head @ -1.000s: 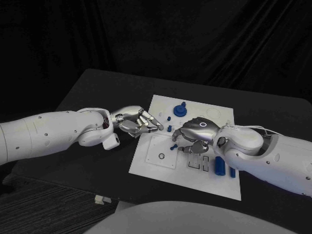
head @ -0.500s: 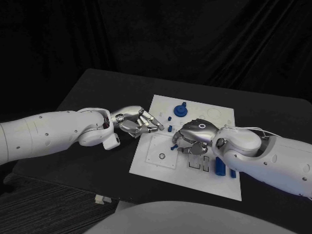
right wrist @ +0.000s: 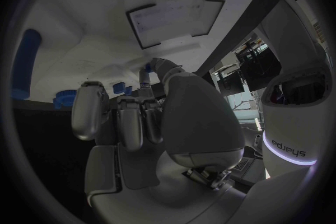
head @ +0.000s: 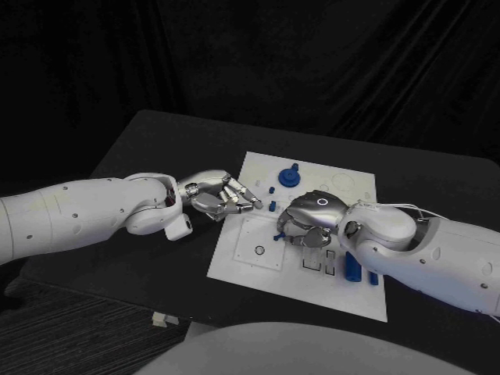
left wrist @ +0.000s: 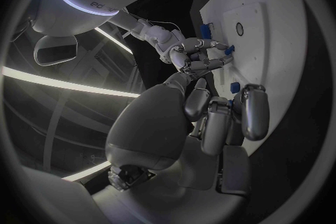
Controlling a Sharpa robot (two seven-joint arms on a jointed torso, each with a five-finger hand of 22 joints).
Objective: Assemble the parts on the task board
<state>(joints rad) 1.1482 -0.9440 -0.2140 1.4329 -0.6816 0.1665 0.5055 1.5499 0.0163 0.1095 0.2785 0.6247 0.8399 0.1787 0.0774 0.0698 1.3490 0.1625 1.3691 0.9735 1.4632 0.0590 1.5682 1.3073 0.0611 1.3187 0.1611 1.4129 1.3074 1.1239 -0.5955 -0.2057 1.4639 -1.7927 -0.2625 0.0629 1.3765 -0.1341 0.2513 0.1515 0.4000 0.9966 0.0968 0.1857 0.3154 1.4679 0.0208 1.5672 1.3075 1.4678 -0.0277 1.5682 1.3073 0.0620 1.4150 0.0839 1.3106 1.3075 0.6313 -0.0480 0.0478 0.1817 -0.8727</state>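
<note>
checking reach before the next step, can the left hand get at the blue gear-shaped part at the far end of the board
Probably yes. The left hand hovers at the task board's left edge holding nothing, and the blue gear-shaped part stands uncovered just beyond it. The right hand works nearer the middle, off that path.

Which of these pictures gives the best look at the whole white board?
The head view: it looks down on the task board and shows nearly its full outline, with the right hand covering the middle. The left wrist view shows the board bent and at a slant. The right wrist view shows just a close patch.

Matt white task board point(head: 298, 234) on a matt black surface point(head: 148, 148); glossy metal hands (arms point(head: 70, 215) smooth white plastic).
</note>
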